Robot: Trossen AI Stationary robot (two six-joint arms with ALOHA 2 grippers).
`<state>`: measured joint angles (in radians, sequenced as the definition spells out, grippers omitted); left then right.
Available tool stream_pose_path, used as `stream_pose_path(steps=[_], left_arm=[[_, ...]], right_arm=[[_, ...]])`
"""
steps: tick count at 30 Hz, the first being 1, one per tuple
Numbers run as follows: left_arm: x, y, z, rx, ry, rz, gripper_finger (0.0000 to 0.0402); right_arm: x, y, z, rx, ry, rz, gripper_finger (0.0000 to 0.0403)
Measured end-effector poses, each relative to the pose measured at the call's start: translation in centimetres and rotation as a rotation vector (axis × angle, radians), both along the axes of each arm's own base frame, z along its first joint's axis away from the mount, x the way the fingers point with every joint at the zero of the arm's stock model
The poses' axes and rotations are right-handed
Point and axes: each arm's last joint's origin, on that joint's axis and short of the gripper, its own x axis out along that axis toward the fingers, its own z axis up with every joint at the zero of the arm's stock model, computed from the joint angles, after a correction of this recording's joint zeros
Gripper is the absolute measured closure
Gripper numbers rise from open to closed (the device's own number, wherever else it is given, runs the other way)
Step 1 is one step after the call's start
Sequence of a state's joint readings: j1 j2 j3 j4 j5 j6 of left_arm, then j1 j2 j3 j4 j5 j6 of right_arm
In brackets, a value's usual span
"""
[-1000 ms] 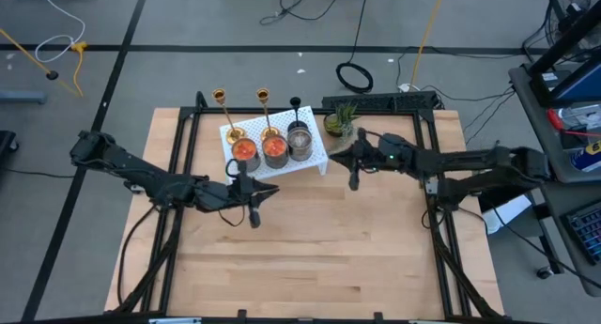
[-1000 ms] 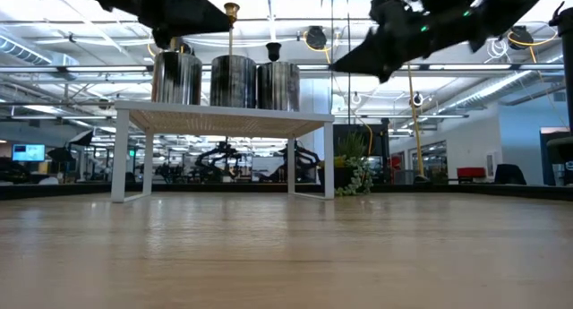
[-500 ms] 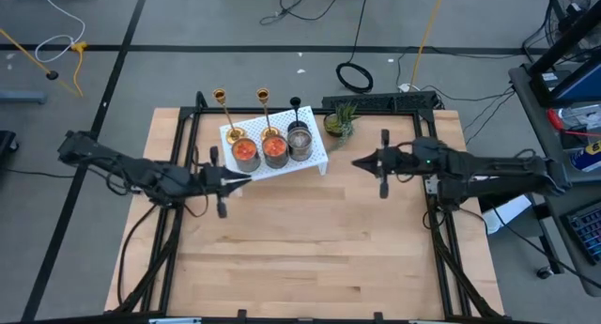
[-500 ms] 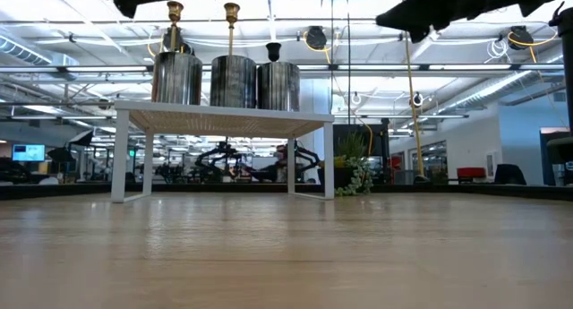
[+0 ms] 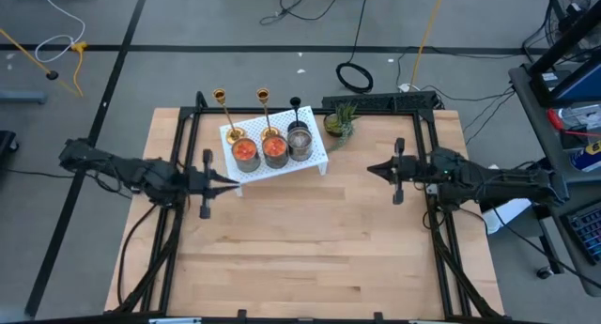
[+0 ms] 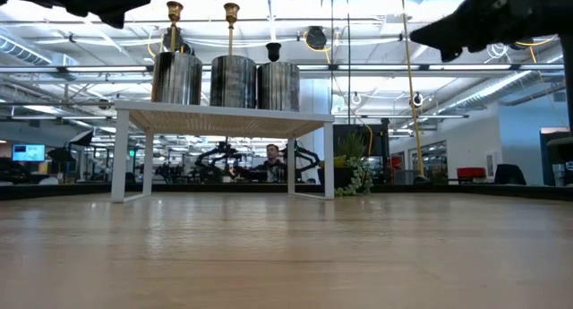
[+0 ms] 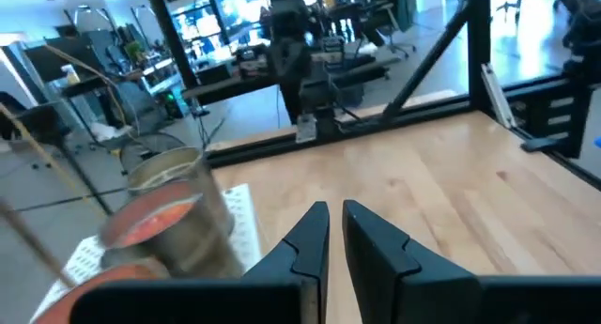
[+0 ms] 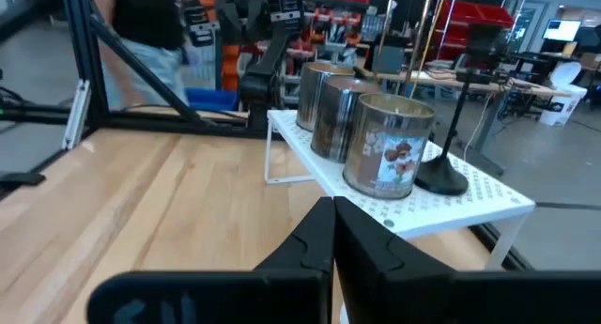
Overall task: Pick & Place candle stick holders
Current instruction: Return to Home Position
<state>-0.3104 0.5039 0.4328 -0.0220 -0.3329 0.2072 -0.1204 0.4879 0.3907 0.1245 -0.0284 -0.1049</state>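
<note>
Two gold candle stick holders [image 5: 225, 117] [image 5: 266, 115] and a shorter black one [image 5: 297, 113] stand by their round bases on a white perforated shelf [image 5: 315, 162], behind three metal candle tins. In the low view the gold ones [image 6: 174, 22] [image 6: 231, 24] and the black one [image 6: 273, 51] rise above the tins. The black holder also shows in the right wrist view [image 8: 449, 146]. My left gripper [image 5: 228, 178] hovers shut and empty left of the shelf. My right gripper [image 5: 372, 170] hovers shut and empty right of it.
Three candle tins [image 5: 273, 149] fill the shelf's front. A small potted plant [image 5: 340, 122] stands at the table's far edge, right of the shelf. A black frame [image 5: 178, 136] borders the table. Bare wood [image 5: 310, 239] lies in front. A person [image 6: 271, 157] sits far behind.
Both arms have drawn back from the shelf. My left gripper has gone toward the table's left edge, my right gripper toward the right edge. In the low view both have drawn outward. The holders and tins have stayed put.
</note>
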Motion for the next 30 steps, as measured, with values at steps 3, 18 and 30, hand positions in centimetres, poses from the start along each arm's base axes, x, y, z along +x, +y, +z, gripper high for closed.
stream_pose_path(steps=[3, 18, 30], left_arm=[[-1.5, 0.6, 0.1, -0.031, 0.002, -0.035, 0.0362], [-3.5, 1.1, -3.2, -0.028, -0.073, -0.107, 0.0362], [-3.9, 1.2, -7.3, -0.05, -0.137, -0.106, 0.0362]], right_arm=[[-0.9, 0.1, -1.0, 0.016, -0.021, -0.001, 0.0403], [-2.6, 0.3, -3.9, -0.003, -0.083, -0.001, 0.0403], [-3.3, 0.4, -4.1, 0.01, -0.069, 0.022, 0.0403]])
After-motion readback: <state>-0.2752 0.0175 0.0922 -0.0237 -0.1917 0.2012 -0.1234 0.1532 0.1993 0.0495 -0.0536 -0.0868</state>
